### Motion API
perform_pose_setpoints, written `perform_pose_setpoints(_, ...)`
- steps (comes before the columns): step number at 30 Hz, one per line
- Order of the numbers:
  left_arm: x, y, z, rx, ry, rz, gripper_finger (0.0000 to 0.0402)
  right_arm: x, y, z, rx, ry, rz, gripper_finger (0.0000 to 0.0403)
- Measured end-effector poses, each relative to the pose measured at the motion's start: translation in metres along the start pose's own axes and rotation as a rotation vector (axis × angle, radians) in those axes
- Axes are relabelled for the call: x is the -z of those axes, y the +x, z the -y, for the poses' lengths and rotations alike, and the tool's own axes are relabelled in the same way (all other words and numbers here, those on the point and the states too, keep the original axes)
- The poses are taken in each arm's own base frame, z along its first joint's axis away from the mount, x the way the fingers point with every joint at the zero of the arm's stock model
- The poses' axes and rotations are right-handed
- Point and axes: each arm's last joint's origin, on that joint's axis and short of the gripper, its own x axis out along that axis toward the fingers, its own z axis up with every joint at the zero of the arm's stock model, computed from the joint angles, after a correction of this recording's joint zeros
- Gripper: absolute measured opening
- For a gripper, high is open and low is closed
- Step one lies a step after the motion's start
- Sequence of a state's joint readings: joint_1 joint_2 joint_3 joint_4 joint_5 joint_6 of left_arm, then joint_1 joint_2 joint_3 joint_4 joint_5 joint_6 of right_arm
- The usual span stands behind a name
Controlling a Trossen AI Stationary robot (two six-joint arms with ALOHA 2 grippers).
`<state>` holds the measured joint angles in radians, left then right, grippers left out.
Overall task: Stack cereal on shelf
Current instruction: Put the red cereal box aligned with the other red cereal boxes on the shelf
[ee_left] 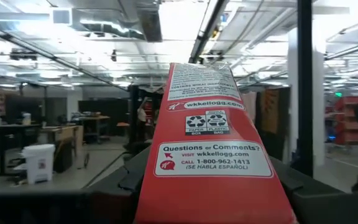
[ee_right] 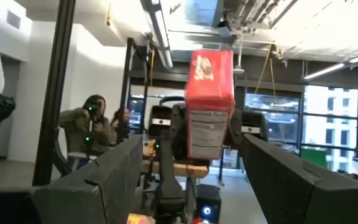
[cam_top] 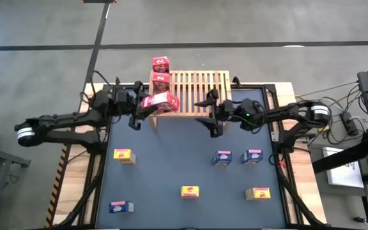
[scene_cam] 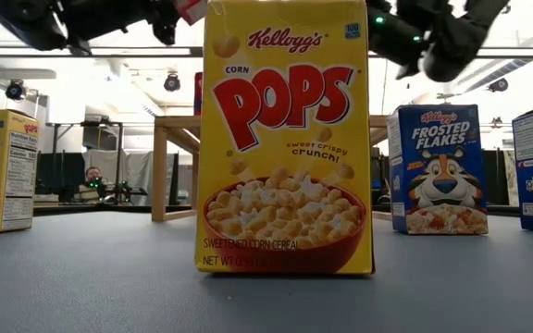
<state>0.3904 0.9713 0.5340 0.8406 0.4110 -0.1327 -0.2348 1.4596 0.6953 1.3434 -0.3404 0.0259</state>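
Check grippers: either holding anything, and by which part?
Left gripper holds a red box by its wide faces, over the rack's left end. Right gripper is open, holding nothing.

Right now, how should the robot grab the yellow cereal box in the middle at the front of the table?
Probably from straight above, pinching the two wide printed faces near the top. The yellow cereal box stands upright and alone, with bare table all around it, so nothing blocks the fingers. The right gripper, open and empty by the shelf, seems freest; the left gripper already holds a red box.
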Motion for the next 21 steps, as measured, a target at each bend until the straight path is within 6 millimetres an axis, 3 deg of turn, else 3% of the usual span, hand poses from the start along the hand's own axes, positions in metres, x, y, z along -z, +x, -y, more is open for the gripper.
perform_pose_setpoints(5,0.007,0.020,0.000,0.033,0.008,-0.031,0.0167,0.012,0.021,0.004,-0.012,0.027,0.001,0.0260)
perform_pose_setpoints(12,0.013,0.041,-0.009,0.022,-0.006,-0.076,0.0167,0.032,0.031,0.008,-0.008,0.057,-0.032,0.0260)
perform_pose_setpoints(21,0.020,0.047,-0.012,0.021,-0.015,-0.145,0.0167,0.026,0.027,0.007,-0.007,0.061,-0.031,0.0254)
